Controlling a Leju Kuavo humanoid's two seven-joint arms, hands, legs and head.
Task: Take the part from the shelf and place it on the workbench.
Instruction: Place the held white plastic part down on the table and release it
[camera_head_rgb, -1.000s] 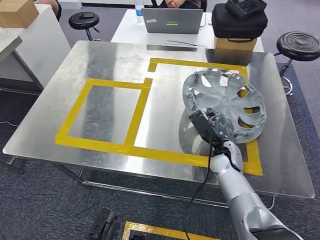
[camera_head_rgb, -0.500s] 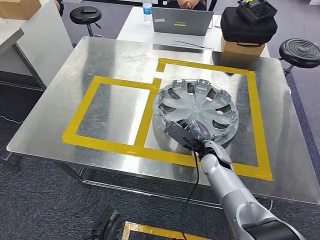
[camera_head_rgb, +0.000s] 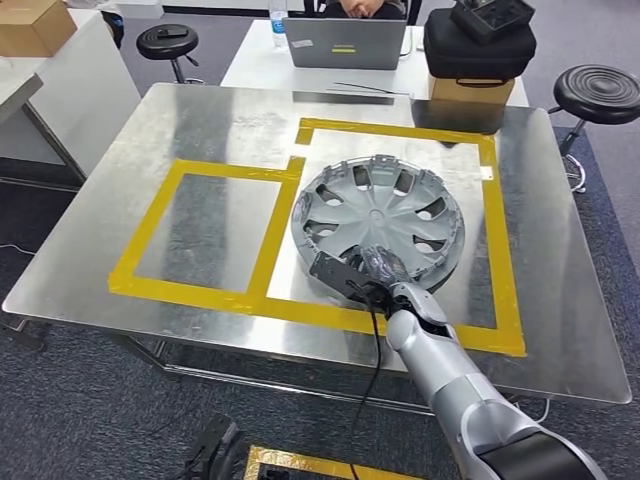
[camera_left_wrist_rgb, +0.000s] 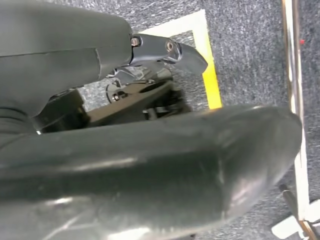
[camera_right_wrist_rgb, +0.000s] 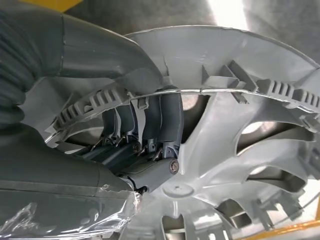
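A steel tabletop (camera_head_rgb: 189, 120) stood on grey carpet, marked with yellow tape (camera_head_rgb: 502, 240) into two squares; a second desk with a laptop (camera_head_rgb: 345, 42) lay behind it. The hubcap (camera_head_rgb: 377, 220) sat inside the larger square, its left rim just beside the dividing strip, apparently flat or nearly so. The right hand (camera_head_rgb: 381, 268) gripped its near rim, with fingers (camera_right_wrist_rgb: 166, 117) hooked over its edge. The left hand (camera_left_wrist_rgb: 166, 50) hung over the floor; whether it was wide or closed could not be told.

The risk, I judged, lay in release: hooked fingers could snag on withdrawal, dragging the hubcap across the tape or sliding it on slick metal.
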